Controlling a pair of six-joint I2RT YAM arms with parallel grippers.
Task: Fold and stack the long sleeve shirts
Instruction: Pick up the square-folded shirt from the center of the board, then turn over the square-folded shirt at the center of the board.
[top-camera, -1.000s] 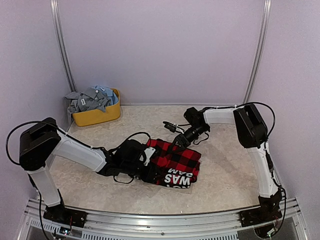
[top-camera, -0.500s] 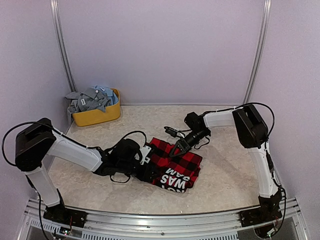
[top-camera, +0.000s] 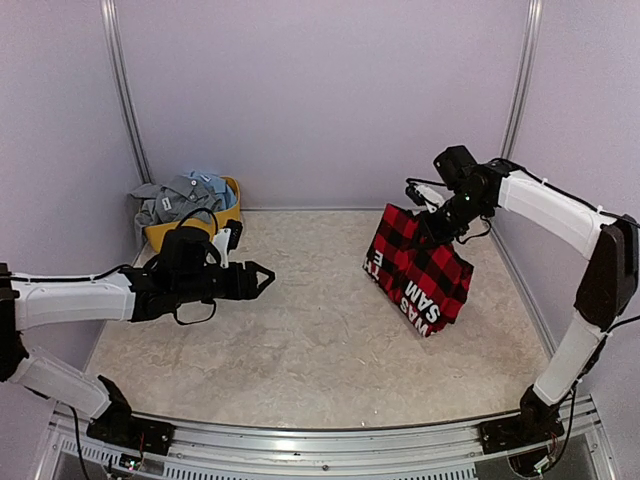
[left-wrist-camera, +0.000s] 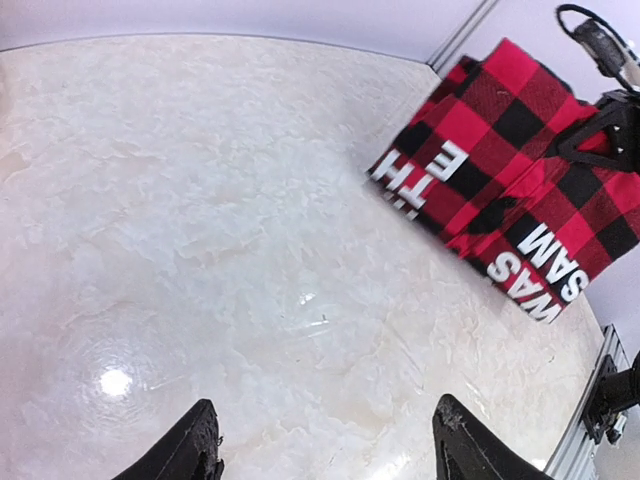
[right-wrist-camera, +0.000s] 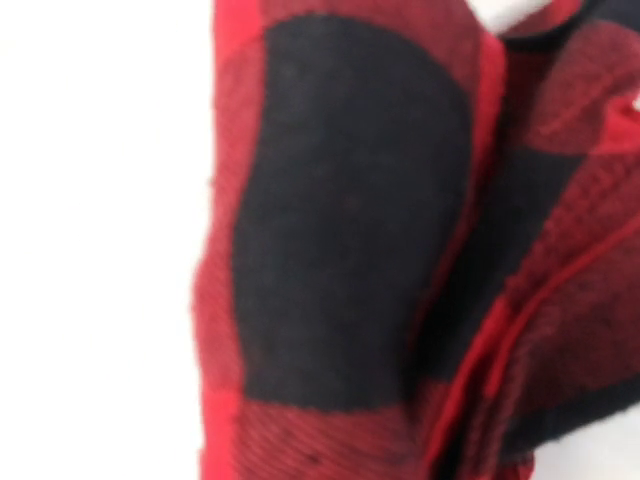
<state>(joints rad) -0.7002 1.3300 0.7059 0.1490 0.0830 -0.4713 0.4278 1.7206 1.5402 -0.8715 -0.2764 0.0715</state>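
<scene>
The folded red-and-black buffalo-check flannel shirt (top-camera: 422, 272) hangs at the right rear of the beige marbled table (top-camera: 300, 340), held up by its top edge. The right gripper (top-camera: 438, 224) is clamped on that edge; its wrist camera is filled with blurred red and black weave (right-wrist-camera: 350, 220). Whether the shirt's lower corner touches the table cannot be told. White block letters run along the folded side. From the left wrist they read "SAM" and "WAS" near the lower end and "TH E" further up (left-wrist-camera: 520, 170); the rest is folded under.

The left gripper (top-camera: 262, 279) hovers well above the left half of the table, well apart from the shirt, jaws spread with nothing between them. Its black fingertips (left-wrist-camera: 195, 445) frame bare tabletop.

At the left rear, a yellow oval plastic tub (top-camera: 195, 235) holds crumpled grey and pale blue shirts (top-camera: 185, 195).
</scene>
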